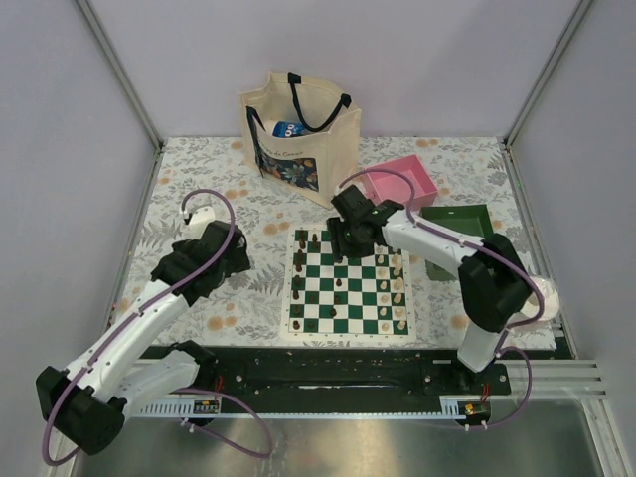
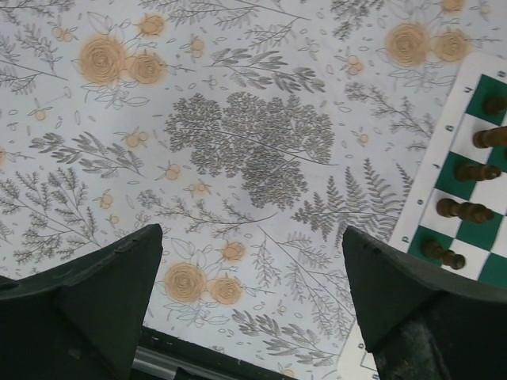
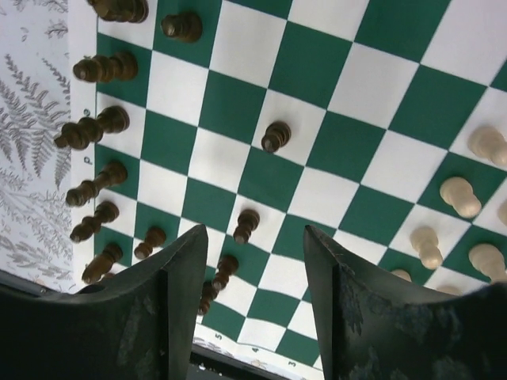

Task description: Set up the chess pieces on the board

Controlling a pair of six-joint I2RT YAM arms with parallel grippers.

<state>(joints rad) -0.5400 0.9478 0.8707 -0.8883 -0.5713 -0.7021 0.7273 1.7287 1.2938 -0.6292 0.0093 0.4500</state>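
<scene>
1. Your right gripper [image 3: 255, 237] hangs spread and empty over the board [image 3: 356, 75]; the left gripper [image 2: 252, 233] is spread over the tablecloth [image 2: 238, 142] beside it.
2. Chess pieces [image 3: 275, 136]: dark ones along the edge and mid-board, cream opposite.
3. Judged light, rigid, tippy; pinch each mid-stem.
4. Piece types indistinct; your right arm [image 1: 437, 243] hides far squares overhead.

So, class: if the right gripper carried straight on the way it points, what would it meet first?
Most likely the dark chess piece standing ahead of the open gap of the right gripper, then the board beneath it. Depth is hard to judge here.
</scene>
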